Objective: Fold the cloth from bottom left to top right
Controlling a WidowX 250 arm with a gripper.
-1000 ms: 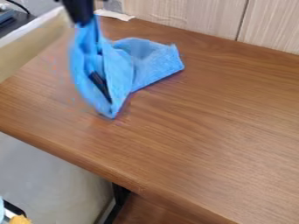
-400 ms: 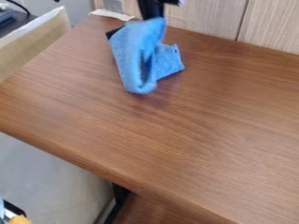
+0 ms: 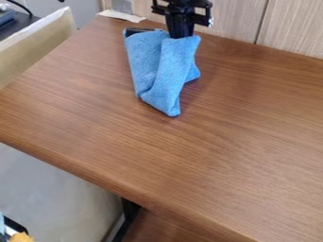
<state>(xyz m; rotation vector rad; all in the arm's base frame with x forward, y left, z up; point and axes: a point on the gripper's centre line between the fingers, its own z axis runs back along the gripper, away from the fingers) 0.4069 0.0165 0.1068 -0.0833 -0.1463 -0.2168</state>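
Note:
The gripper [image 3: 182, 36] hangs at the top centre, near the table's back edge, shut on the upper right part of the blue cloth. From there the blue cloth [image 3: 154, 68] drapes down in loose folds to a narrow tip on the table. A small part of it spreads out to the right behind the front fold. At the cloth's upper left corner a black item [image 3: 137, 31] pokes out, partly covered by the fabric.
The wooden table [image 3: 208, 156] meets a pale panelled wall [image 3: 293, 28] at the back. A white scrap [image 3: 121, 15] lies at the back left corner. Beyond the left edge stands a beige board [image 3: 35, 45].
From the upper left, the gripper has moved right along the back of the table, carrying the cloth's held part with it. The hanging folds have swung over to the right.

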